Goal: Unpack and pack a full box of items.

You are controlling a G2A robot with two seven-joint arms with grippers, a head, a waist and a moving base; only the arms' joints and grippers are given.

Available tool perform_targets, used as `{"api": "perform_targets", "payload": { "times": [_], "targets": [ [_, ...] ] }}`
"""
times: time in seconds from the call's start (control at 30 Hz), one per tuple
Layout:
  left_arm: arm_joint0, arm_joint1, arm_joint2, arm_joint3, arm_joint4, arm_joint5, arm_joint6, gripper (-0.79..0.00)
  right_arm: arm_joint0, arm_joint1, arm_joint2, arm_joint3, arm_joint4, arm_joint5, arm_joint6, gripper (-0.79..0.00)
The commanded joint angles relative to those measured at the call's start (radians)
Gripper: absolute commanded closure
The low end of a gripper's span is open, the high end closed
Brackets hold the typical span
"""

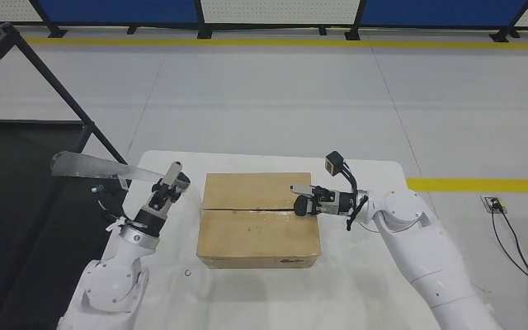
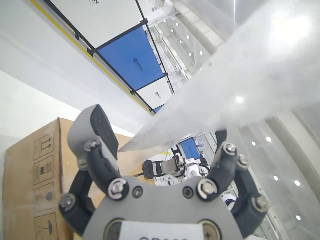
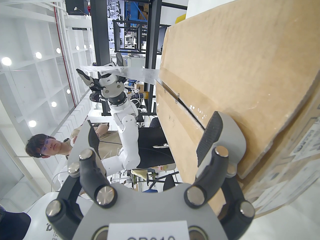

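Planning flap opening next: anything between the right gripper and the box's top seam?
Nothing visible. The right gripper is open right at the seam on the box. The clear tape strip is lifted off the seam, running from the left gripper out to the left, away from the box.

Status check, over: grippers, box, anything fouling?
Left gripper open, clear tape strip lying across it. Right gripper open at the box top's seam end. Box flaps shut. Loose tape the only likely snag.
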Motion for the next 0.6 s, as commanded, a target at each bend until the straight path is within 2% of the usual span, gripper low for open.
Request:
{"api": "perform_targets", "payload": {
  "times": [0.0, 0.2, 0.4, 0.57],
  "targets": [
    [-0.003, -0.001, 0.019, -0.006, 0.040, 0.003, 0.001, -0.785, 0.000, 0.000, 0.000, 0.000, 0.000, 0.000, 0.000, -0.785],
    [-0.011, -0.005, 0.054, -0.020, 0.070, 0.007, -0.005, -0.785, 0.000, 0.000, 0.000, 0.000, 0.000, 0.000, 0.000, -0.785],
    [-0.005, -0.003, 0.063, -0.041, 0.103, -0.021, -0.033, -0.785, 0.000, 0.000, 0.000, 0.000, 0.000, 0.000, 0.000, -0.785],
    [-0.003, -0.001, 0.072, -0.066, 0.149, -0.010, -0.059, -0.785, 0.000, 0.000, 0.000, 0.000, 0.000, 0.000, 0.000, -0.785]
  ]
}}
